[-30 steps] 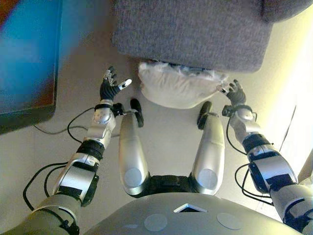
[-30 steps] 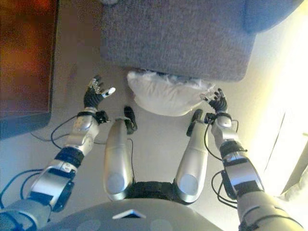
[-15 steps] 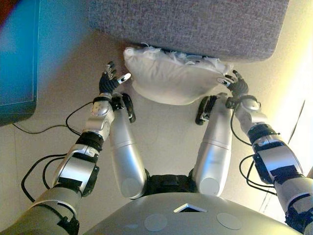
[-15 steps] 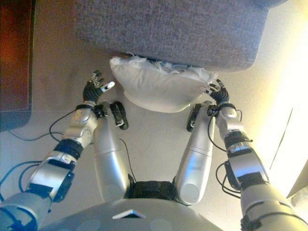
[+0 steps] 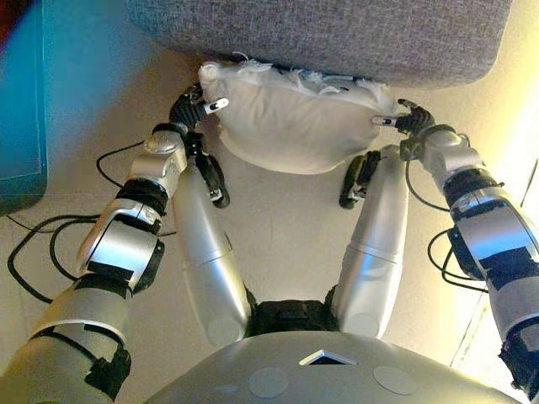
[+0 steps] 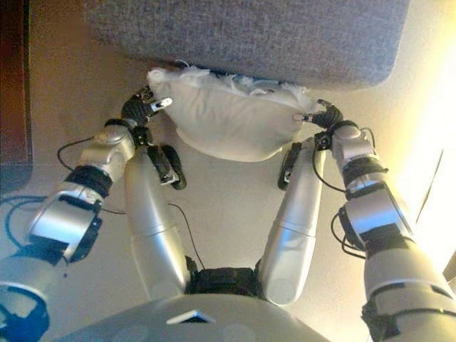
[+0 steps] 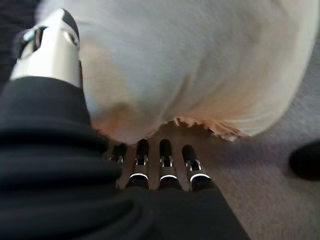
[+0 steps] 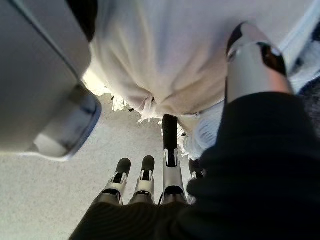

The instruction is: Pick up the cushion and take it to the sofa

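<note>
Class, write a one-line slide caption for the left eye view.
Both hands, left and right, flank a white cushion below the grey sofa.

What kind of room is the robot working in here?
Most likely a living room at home: a grey fabric sofa stands on a pale floor, with a white cushion lying against its base.
</note>
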`<state>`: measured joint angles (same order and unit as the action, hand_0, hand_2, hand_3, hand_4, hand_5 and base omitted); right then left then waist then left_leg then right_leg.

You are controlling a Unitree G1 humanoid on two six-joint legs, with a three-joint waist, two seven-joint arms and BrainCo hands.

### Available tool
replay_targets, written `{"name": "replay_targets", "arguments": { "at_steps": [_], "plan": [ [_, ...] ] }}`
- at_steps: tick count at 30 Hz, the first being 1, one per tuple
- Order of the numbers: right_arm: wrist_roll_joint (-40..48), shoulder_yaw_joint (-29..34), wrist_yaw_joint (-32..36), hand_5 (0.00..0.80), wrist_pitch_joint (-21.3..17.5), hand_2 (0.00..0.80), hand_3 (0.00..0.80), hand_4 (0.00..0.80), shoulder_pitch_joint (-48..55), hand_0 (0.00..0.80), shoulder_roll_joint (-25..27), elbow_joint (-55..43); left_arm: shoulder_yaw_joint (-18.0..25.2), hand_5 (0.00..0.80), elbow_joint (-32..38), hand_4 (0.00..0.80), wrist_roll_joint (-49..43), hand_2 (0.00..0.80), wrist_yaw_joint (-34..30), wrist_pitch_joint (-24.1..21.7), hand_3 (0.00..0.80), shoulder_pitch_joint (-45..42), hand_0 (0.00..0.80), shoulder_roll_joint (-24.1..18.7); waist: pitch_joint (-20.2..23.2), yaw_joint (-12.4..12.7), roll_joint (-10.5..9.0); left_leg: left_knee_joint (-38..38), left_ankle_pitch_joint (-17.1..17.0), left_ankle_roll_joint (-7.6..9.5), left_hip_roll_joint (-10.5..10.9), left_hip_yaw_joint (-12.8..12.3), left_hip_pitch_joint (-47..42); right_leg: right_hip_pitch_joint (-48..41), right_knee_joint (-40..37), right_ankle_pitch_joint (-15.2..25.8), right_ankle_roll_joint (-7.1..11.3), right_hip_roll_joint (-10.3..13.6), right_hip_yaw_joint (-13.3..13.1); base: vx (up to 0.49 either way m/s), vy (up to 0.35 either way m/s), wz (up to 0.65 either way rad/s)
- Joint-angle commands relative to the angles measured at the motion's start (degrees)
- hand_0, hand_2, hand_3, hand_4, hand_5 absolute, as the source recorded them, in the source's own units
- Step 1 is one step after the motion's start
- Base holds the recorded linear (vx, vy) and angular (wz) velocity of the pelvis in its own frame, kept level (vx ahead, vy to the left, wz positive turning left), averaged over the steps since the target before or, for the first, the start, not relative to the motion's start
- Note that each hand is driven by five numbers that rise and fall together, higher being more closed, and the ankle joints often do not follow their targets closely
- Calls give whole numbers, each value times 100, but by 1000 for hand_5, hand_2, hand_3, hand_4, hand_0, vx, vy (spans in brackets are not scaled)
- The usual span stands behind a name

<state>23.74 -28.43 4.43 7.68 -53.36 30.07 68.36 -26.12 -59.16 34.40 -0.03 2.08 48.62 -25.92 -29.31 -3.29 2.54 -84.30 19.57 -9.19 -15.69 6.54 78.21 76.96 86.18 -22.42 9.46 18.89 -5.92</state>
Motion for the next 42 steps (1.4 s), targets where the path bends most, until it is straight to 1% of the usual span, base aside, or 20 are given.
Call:
{"name": "replay_targets", "arguments": {
  "at_steps": [1, 4, 7, 8, 9, 10, 11, 14, 16, 22, 26, 28, 30, 32, 33, 35, 36, 39, 41, 42],
  "plan": [
    [-658, -280, 94, 0, -46, 0, 0, 0, -115, 0, -204, 60, -210, 0, -362, 0, -461, 0, 220, 191, 0, 456, 0, -6, 68, 13, 75, -216, 688, 575, -65, -551, -221, -95, -342, 229, -303, 78, -5, 0, 0, 0],
    [-952, -637, 163, 0, -93, 0, 0, 0, -382, 0, -279, 27, -408, 0, -601, 0, -526, 0, 193, 333, 0, 757, 0, -36, 3, -12, 68, -284, 703, 553, -70, -533, -121, 8, -314, 244, -307, 89, -25, -47, 25, 0],
    [-1103, -873, 358, 0, -68, 0, 0, 0, -590, 0, -396, -91, -588, 0, -677, 0, -675, 0, -58, 421, 0, 982, 0, 15, -45, -27, 58, -297, 713, 530, -41, -513, -8, 113, -358, 275, -304, 91, -36, -63, 15, -1],
    [-1209, -943, 395, 0, -50, 0, 0, 0, -634, 0, -443, -146, -674, 455, -656, 455, -756, 455, -168, 451, 455, 1034, 455, 45, -46, -29, 56, -292, 715, 518, -31, -512, 20, 139, -382, 289, -302, 95, -35, -35, 3, 0],
    [-1400, -1049, 433, 395, -9, 395, 395, 395, -673, 395, -472, -198, -774, 800, -634, 800, -768, 800, -229, 426, 800, 1069, 800, 77, -47, -32, 52, -305, 720, 508, -22, -506, 54, 168, -398, 307, -295, 99, -42, 0, 0, 0],
    [-1570, -1128, 431, 668, 48, 668, 668, 668, -698, 668, -503, -227, -828, 800, -616, 800, -784, 800, -276, 398, 800, 1102, 800, 110, -48, -32, 47, -314, 722, 507, -17, -502, 77, 190, -403, 318, -294, 103, -48, 0, 0, 0],
    [-1823, -1222, 438, 800, 138, 800, 800, 800, -727, 800, -530, -244, -887, 800, -589, 800, -785, 800, -349, 375, 800, 1154, 800, 140, -49, -33, 42, -320, 724, 505, -13, -497, 96, 210, -410, 332, -290, 110, -54, 0, 0, 0],
    [-2566, -1498, 455, 800, 367, 800, 800, 800, -801, 800, -602, -232, -1004, 800, -502, 800, -730, 800, -383, 330, 800, 1234, 800, 271, -49, -38, 45, -344, 725, 514, 5, -481, 161, 277, -412, 355, -290, 109, -73, 0, 0, 0],
    [-2770, -1657, 456, 800, 539, 800, 800, 800, -845, 800, -683, -202, -1069, 800, -442, 800, -679, 800, -352, 294, 800, 1250, 800, 369, -49, -33, 54, -330, 709, 521, 24, -478, 184, 304, -424, 376, -286, 105, -83, 0, 0, 0],
    [-2579, -1656, 32, 800, 908, 800, 800, 800, -869, 800, -890, -178, -1143, 800, -375, 800, -540, 800, -286, 151, 800, 1259, 800, 500, -49, -3, 55, -364, 679, 519, 72, -460, 222, 308, -425, 428, -274, 83, -89, 0, 0, 0],
    [-2384, -1557, -436, 800, 992, 800, 800, 800, -738, 800, -881, -280, -1059, 800, -185, 800, -258, 800, -253, 1, 800, 1158, 800, 470, -49, 3, 53, -218, 600, 490, 68, -460, 102, 177, -551, 490, -249, 75, -56, 0, 0, 0],
    [-2250, -1451, -614, 800, 944, 800, 800, 800, -644, 800, -852, -360, -935, 800, -30, 800, -98, 800, -267, -81, 800, 1049, 800, 444, -49, 7, 49, -51, 537, 459, 57, -472, -29, 34, -712, 542, -233, 72, -9, 0, 0, 0],
    [-1986, -1263, -865, 800, 844, 800, 800, 800, -458, 800, -805, -572, -691, 800, 263, 800, 140, 800, -221, -330, 800, 812, 800, 420, -48, 16, 49, 266, 412, 411, 45, -518, -291, -248, -1014, 633, -213, 47, 82, 0, 0, 0],
    [-1748, -1048, -1104, 800, 808, 800, 800, 800, -182, 800, -733, -876, -478, 800, 633, 800, 24, 800, 19, -545, 800, 500, 800, 402, -45, 25, 41, 586, 279, 352, 36, -554, -553, -531, -1313, 735, -188, 17, 163, 0, 0, 0],
    [-1620, -929, -1274, 800, 758, 800, 800, 800, -23, 800, -714, -1027, -398, 800, 813, 800, -194, 800, 185, -611, 800, 343, 800, 407, -28, 27, 30, 741, 215, 318, 28, -572, -683, -667, -1465, 794, -172, 0, 213, 0, 0, 0],
    [-1427, -719, -1556, 800, 670, 800, 800, 800, 271, 800, -644, -1450, -313, 800, 1193, 800, -444, 800, 434, -794, 800, 27, 800, 412, 46, 25, -3, 1129, 61, 229, 13, -617, -946, -931, -1814, 927, -127, -63, 328, 0, 0, 0],
    [-1405, -676, -1613, 800, 640, 800, 800, 800, 339, 800, -630, -1540, -284, 800, 1282, 800, -472, 800, 483, -816, 800, -42, 800, 419, 59, 28, -9, 1231, 23, 212, 12, -632, -1016, -995, -1897, 961, -118, -75, 356, 0, 0, 0],
    [-1047, -400, -1993, 800, 223, 800, 800, 800, 738, 800, -544, -2126, -132, 800, 1838, 800, -555, 800, 826, -1068, 800, -391, 800, 431, 197, 22, -50, 2143, -313, 99, -26, -720, -1585, -1490, -2598, 1244, -49, -125, 501, -4, -3, -1],
    [-902, -240, -2121, 800, -55, 800, 800, 800, 1050, 800, -527, -2565, -35, 800, 2204, 800, -482, 800, 928, -1137, 800, -612, 800, 414, 300, 22, -80, 2848, -606, 55, -44, -786, -2081, -1954, -3138, 1428, -17, -128, 582, 35, -15, -3],
    [-833, -188, -2151, 800, -172, 800, 800, 800, 1180, 800, -528, -2743, 10, 800, 2340, 800, -519, 800, 968, -1134, 800, -696, 800, 414, 344, 21, -96, 3092, -697, 53, -41, -815, -2290, -2155, -3347, 1486, -5, -130, 613, 74, -17, -1]
  ]
}}
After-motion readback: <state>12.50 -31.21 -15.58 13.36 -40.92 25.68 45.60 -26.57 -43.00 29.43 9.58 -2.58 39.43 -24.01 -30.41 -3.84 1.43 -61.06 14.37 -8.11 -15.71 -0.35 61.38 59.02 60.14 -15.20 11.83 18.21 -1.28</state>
